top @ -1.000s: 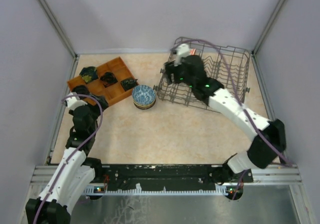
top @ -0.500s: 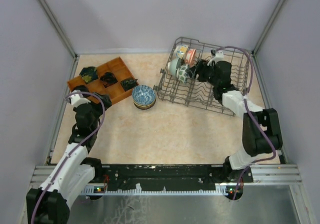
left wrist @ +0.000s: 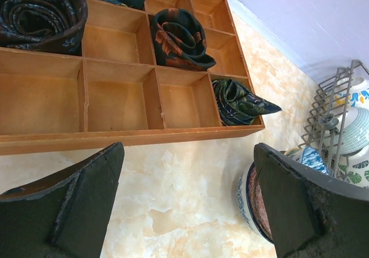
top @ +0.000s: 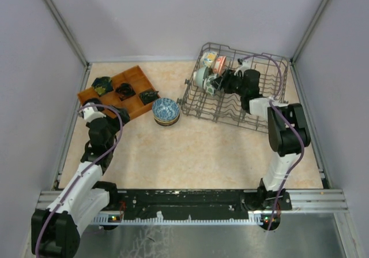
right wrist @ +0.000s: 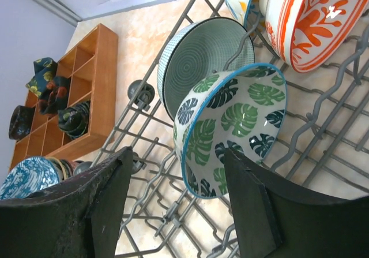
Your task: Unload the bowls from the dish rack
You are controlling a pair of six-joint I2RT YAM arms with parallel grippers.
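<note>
The grey wire dish rack (top: 253, 115) stands at the back right. Bowls stand on edge in its left end: a green leaf bowl (right wrist: 230, 125), a pale teal one (right wrist: 202, 62) behind it and an orange-patterned one (right wrist: 311, 21). My right gripper (right wrist: 176, 171) is open inside the rack, with the leaf bowl's lower rim between its fingers, not clamped. A stack of bowls with a blue-white one on top (top: 166, 111) sits on the table left of the rack. My left gripper (left wrist: 187, 171) is open and empty, low over the table beside that stack (left wrist: 251, 197).
A brown wooden compartment tray (top: 131, 77) with dark rolled cloths (left wrist: 179, 38) lies at the back left, just beyond the left gripper. Grey walls close in the table on three sides. The rack's upright tines (right wrist: 323, 125) surround the right gripper.
The right arm drew back from over the bowls at the rack's left end, folded in, then edged left toward the leaf bowl. The left arm shifted slightly.
</note>
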